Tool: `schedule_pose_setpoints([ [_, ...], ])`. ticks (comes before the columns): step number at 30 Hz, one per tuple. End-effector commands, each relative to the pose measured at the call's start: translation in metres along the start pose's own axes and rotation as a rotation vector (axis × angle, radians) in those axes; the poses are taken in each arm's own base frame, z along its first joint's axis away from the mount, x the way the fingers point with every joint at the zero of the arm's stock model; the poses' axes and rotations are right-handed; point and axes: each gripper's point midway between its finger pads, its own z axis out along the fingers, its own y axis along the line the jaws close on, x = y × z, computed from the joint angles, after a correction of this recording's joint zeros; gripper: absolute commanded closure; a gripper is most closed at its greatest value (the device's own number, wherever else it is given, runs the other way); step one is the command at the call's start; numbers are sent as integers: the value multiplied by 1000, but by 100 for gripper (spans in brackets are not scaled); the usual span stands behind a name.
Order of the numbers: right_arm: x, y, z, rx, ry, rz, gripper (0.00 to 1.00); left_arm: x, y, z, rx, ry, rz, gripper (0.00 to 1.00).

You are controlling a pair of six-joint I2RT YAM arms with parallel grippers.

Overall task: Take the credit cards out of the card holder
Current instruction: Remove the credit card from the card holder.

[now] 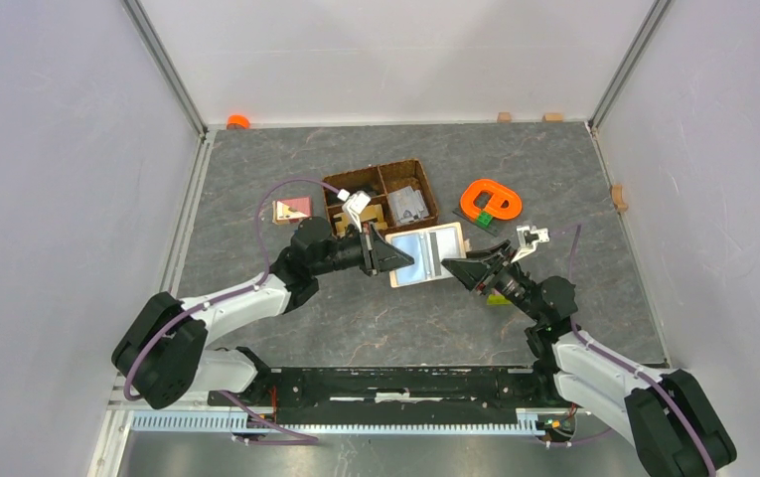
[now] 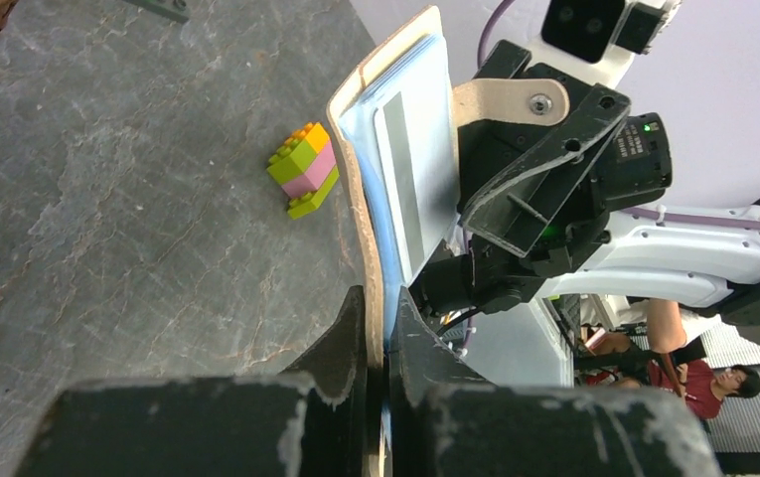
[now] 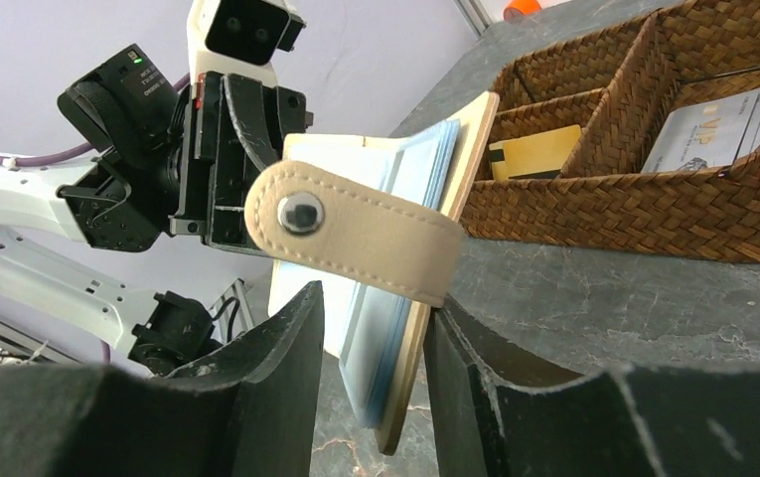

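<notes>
The beige card holder (image 1: 433, 250) hangs open above the table between both arms, pale blue inside. My left gripper (image 2: 383, 316) is shut on its near edge, a finger on each side of the beige cover. A pale grey card (image 2: 407, 189) sits in its inner pocket. In the right wrist view the snap tab (image 3: 356, 229) lies across the holder's edge. My right gripper (image 3: 374, 343) is open and straddles that edge: one finger (image 3: 475, 373) rests against the beige cover, the other stands apart from the blue lining. In the top view the right gripper (image 1: 453, 268) meets the holder's right side.
A brown woven divided basket (image 1: 423, 177) stands behind the holder, with a yellow card (image 3: 534, 154) and a white card (image 3: 715, 127) in its compartments. An orange ring-shaped object (image 1: 490, 201) lies at the right, a small toy-brick stack (image 2: 303, 169) under the right arm, and a pinkish card (image 1: 292, 209) at the left.
</notes>
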Motion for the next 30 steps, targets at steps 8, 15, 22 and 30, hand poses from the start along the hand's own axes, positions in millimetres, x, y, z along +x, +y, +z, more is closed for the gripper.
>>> schedule_pose_setpoints([
  [8, -30, 10, 4, -25, -81, -76, 58, -10, -11, 1, 27, -5, 59, 98],
  [15, -26, 12, 5, -50, -59, -46, 88, -12, -9, 0, 15, -19, 65, 98],
  [22, -20, 11, 6, -61, -41, -6, 100, -20, 14, -8, -132, -87, 68, 67],
  [30, -22, 1, 1, -12, -69, 15, 100, -43, 27, -44, -304, -276, 111, 42],
])
